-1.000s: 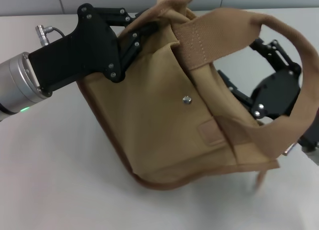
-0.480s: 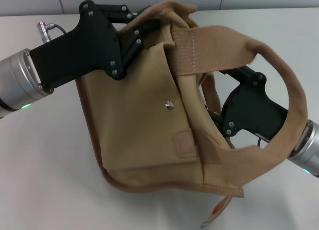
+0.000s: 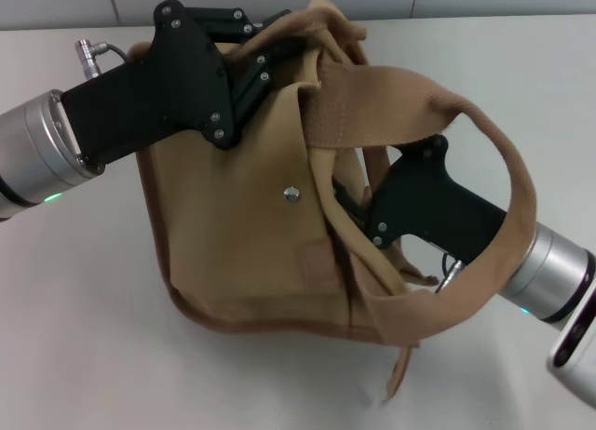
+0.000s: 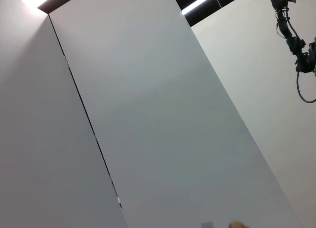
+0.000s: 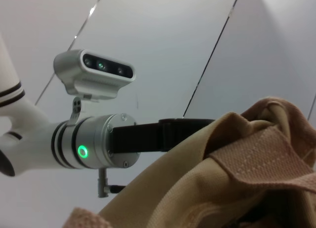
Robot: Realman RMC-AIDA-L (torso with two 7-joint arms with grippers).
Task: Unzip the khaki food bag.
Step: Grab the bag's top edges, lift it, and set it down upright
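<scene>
The khaki food bag [image 3: 233, 235] is held tilted off the white table, its front pocket and silver snap [image 3: 291, 194] facing me. My left gripper [image 3: 272, 56] is shut on the bag's upper left edge. My right gripper [image 3: 346, 205] reaches through the loop of a webbing handle [image 3: 507, 183] and its front end is buried in the folds at the bag's right side. The zipper and its pull are hidden. The right wrist view shows bag fabric [image 5: 197, 188], a handle [image 5: 261, 156] and my left arm [image 5: 94, 149] holding the bag. The left wrist view shows mostly walls.
A thin brown strap [image 3: 400, 372] dangles below the bag's lower right corner. The white table [image 3: 84, 356] lies under and around the bag. A grey wall [image 3: 56, 2] runs along the far edge.
The bag has swung left and turned more upright. My right gripper has moved left through the handle loop, deeper into the bag's right side. The left gripper has barely moved.
</scene>
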